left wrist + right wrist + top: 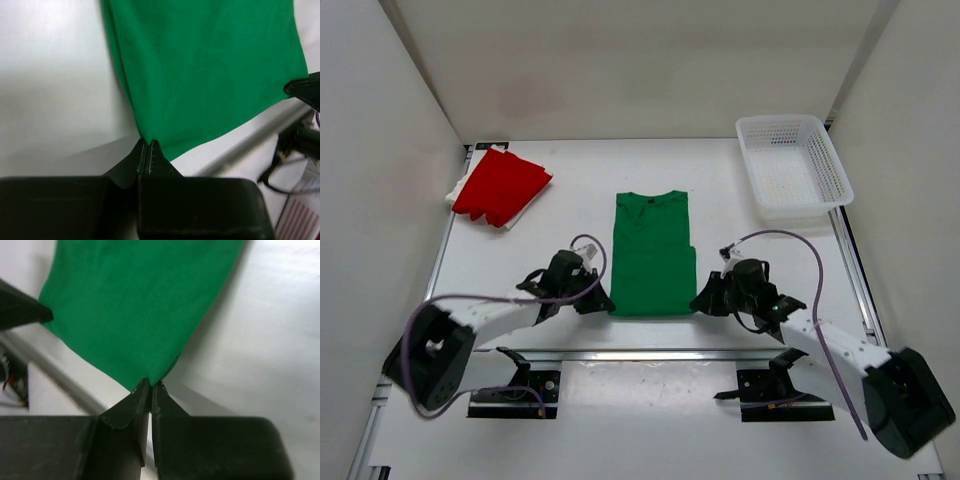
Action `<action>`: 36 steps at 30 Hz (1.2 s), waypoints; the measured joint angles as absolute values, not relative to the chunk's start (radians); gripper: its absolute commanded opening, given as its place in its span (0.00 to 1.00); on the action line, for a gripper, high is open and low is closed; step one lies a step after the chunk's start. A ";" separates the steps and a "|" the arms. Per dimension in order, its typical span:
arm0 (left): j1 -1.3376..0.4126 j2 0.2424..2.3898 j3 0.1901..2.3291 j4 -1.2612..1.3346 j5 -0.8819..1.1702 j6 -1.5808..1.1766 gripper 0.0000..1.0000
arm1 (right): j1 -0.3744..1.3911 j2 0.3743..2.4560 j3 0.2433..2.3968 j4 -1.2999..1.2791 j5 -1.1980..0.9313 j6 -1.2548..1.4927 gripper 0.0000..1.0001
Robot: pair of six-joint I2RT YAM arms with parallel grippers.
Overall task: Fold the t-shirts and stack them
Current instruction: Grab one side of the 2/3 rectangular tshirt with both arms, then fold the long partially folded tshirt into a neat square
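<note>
The green t-shirt (652,252) lies flat in the middle of the table, sleeves folded in, collar far. My left gripper (604,305) is shut on its near left corner (150,131). My right gripper (702,303) is shut on its near right corner (155,372). The red t-shirt (502,186) lies folded at the far left on top of the cream-white t-shirt (454,192), of which only an edge shows.
A white plastic mesh basket (790,163) stands at the far right. White walls close the table on three sides. A metal rail (650,352) runs along the near edge in front of the arm bases.
</note>
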State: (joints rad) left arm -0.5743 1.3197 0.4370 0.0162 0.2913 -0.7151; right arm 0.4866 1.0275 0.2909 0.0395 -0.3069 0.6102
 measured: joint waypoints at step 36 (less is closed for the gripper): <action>-0.198 2.059 1.460 -0.101 0.293 -0.791 0.53 | 0.183 2.118 1.600 -0.128 -0.484 0.463 0.25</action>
State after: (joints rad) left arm -0.1978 2.0586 1.4601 -0.1009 0.2928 -0.7914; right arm 0.1825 2.1181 1.6005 -0.1280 -0.4843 0.4633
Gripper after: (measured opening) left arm 0.556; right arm 0.458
